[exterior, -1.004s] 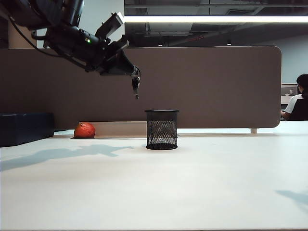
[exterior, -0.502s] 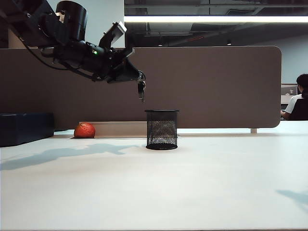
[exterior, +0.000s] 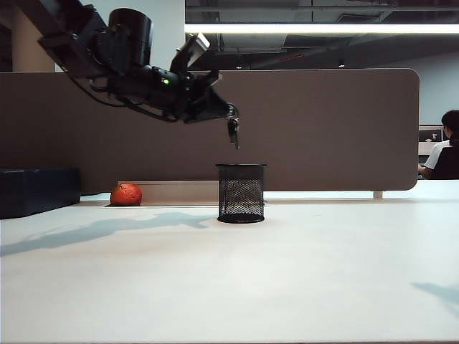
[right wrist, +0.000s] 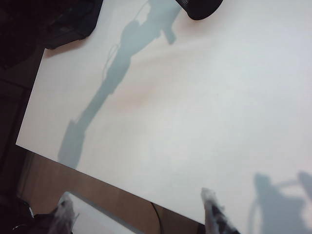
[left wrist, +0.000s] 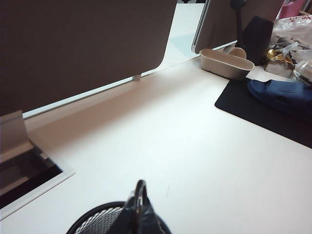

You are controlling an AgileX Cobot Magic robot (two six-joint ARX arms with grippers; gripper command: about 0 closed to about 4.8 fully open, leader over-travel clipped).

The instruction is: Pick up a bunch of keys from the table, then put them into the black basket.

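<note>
Over on the far left of the exterior view, a dark box (exterior: 39, 190) is sitting against the brown partition (exterior: 323, 129), and just beside it an orange-red ball (exterior: 126, 194) is resting at the back edge of the table (exterior: 229, 279). Above them the left arm is reaching in from the upper left, and the left gripper (exterior: 228, 115) is hanging high in the air with its jaws pinched tight on the bunch of keys (exterior: 233, 132). The keys are dangling straight down from the fingertips, clear of everything, directly above the near-left part of the black basket (exterior: 242, 193) and well above its rim. The basket is standing upright on the table in front of the partition, apart from the ball.

The left wrist view is looking down past the dark ring of the keys (left wrist: 140, 204) at the mesh rim of the basket (left wrist: 100, 219) just below it; further off a beige tray (left wrist: 225, 63) and a blue slipper (left wrist: 282, 95) on a black mat (left wrist: 253, 107) are lying on the table.

On the right, the right gripper (right wrist: 139, 214) is out of the exterior view; its own camera is showing its two fingers spread wide over the table edge, holding nothing, with the basket's base (right wrist: 202, 7) far off.
</note>
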